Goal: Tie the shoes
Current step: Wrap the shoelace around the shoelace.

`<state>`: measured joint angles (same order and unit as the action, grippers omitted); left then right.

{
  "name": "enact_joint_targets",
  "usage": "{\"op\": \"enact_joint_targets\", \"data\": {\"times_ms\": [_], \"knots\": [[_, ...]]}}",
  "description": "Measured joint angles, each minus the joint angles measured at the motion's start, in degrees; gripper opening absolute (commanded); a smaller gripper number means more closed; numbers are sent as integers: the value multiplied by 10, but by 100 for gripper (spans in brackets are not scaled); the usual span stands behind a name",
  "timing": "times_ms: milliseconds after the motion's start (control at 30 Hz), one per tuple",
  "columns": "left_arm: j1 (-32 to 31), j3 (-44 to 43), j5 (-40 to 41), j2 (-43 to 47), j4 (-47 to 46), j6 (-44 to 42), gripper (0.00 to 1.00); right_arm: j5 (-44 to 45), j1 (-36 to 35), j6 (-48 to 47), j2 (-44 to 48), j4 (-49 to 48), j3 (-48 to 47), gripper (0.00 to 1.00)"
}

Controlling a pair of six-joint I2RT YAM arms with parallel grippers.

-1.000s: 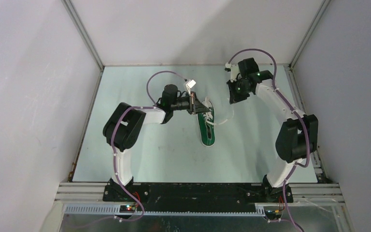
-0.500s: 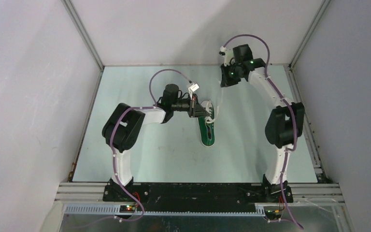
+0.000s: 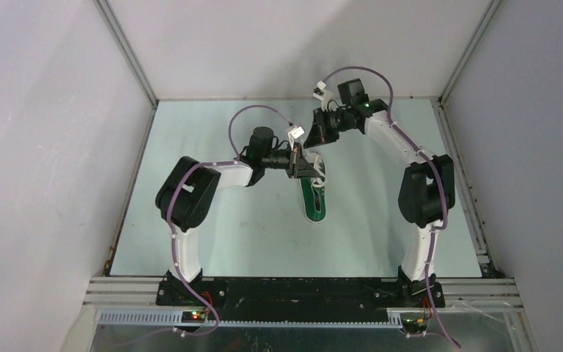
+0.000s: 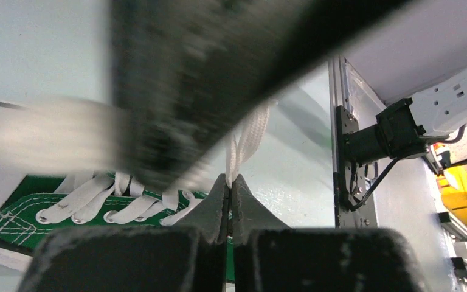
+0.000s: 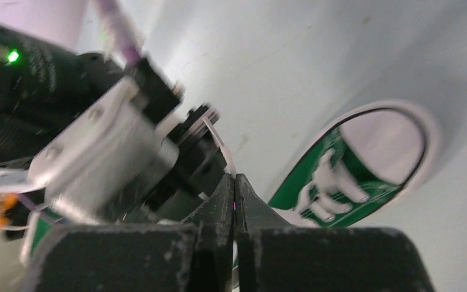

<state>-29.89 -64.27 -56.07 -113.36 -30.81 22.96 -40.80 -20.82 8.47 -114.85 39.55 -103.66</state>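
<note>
Green canvas sneaker (image 3: 314, 199) lies mid-worktop (image 3: 212, 235) between the two arms, heel opening toward their bases and white toe cap toward the far wall. Just over its laced part the left gripper (image 4: 229, 198) is pinched tight on a white lace (image 4: 246, 140) rising from the eyelets. Beyond the toe, the right gripper (image 5: 235, 190) is closed too, nipping a thin lace strand (image 5: 219, 141).

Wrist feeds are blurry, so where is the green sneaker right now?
In the top view, the green sneaker lies mid-table between the two arms, its far end under the left fingers.
</note>
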Motion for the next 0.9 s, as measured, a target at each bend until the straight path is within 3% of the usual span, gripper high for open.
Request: {"op": "enact_joint_targets", "data": {"times_ms": [200, 400, 900], "knots": [[0, 0, 6, -1, -13, 50, 0, -87, 19, 76, 41, -29, 96, 0], [1, -5, 9, -7, 0, 62, 0, -133, 24, 101, 55, -39, 131, 0], [14, -27, 23, -10, 79, 43, 0, -182, 21, 46, 127, -8, 168, 0]]}}
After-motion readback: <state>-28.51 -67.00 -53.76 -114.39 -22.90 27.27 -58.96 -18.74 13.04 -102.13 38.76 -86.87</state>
